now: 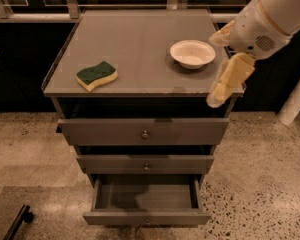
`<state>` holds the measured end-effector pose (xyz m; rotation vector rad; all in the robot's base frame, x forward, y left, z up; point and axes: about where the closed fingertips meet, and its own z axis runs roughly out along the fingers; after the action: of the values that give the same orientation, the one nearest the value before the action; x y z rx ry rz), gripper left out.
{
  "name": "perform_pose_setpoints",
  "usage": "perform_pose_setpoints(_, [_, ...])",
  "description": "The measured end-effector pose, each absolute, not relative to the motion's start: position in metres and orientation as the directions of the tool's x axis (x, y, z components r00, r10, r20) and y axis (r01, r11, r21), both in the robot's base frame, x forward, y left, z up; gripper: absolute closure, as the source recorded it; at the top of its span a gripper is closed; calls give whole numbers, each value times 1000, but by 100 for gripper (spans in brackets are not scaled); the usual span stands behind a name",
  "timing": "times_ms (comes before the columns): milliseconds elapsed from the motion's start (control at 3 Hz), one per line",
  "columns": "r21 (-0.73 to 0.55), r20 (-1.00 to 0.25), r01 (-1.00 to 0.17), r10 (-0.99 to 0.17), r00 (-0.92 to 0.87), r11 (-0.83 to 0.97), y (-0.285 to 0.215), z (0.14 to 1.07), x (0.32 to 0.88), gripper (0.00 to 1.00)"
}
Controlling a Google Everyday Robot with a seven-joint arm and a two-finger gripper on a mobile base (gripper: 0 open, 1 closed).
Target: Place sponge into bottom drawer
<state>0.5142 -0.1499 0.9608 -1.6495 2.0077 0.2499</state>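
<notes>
The sponge [96,75], dark green over pale yellow, lies on the left front part of the grey cabinet top [140,39]. The bottom drawer [146,218] is pulled out and its shallow grey box holds nothing. My gripper [225,80] hangs from the white arm at the right. It is above the cabinet's right front corner, beside the bowl, and far to the right of the sponge. It holds nothing that I can see.
A round white bowl [192,53] stands on the right part of the top. The top drawer [144,131] and middle drawer [145,164] stand slightly out. A dark counter with a rail runs behind. A black object [17,223] lies on the speckled floor at the lower left.
</notes>
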Motion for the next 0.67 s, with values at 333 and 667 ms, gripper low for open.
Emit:
perform_pose_setpoints(333, [-164,-592,-960,-801,-86,225,-118,960,550,0])
perform_pose_setpoints(667, [-119,-625,-976,-777,-71,185,-96,947,584,0])
